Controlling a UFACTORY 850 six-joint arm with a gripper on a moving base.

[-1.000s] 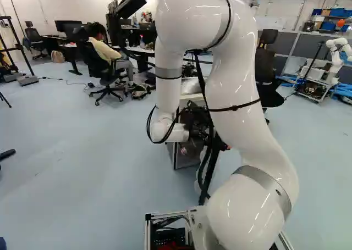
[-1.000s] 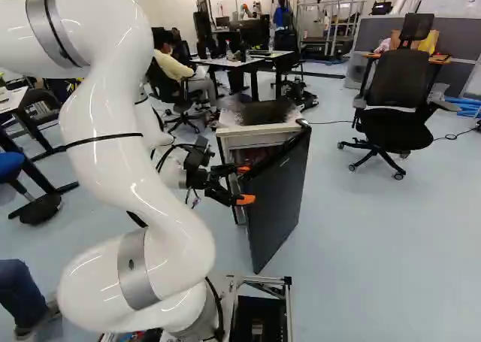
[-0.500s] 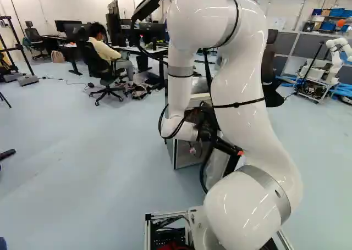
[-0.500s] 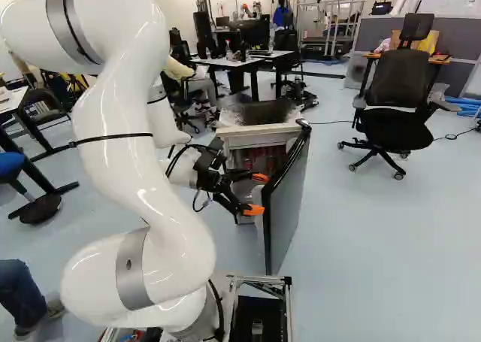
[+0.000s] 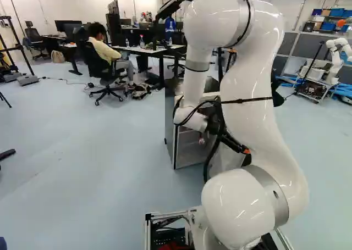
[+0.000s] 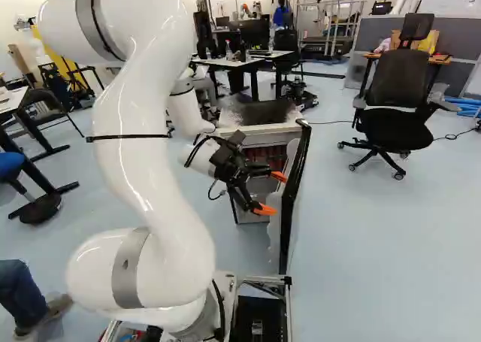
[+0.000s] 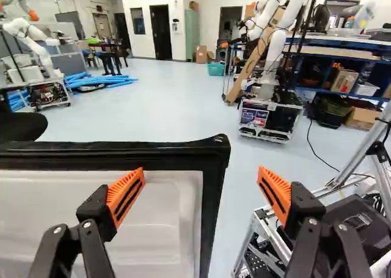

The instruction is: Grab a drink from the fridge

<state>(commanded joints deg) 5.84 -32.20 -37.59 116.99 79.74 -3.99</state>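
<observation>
The fridge door (image 7: 211, 192) has swung wider and the arm (image 6: 139, 154) has shifted rightward. The gripper's (image 6: 271, 192) fingers stand wide apart, the door's corner ahead between them. Reddish things (image 6: 272, 155) sit inside the fridge (image 6: 255, 138), beyond the gripper; drinks, I can't tell.

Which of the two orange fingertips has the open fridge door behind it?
The pad farther from the base. In the wrist view it overlaps the white-lined fridge door; the other pad shows past the door's edge.
</observation>
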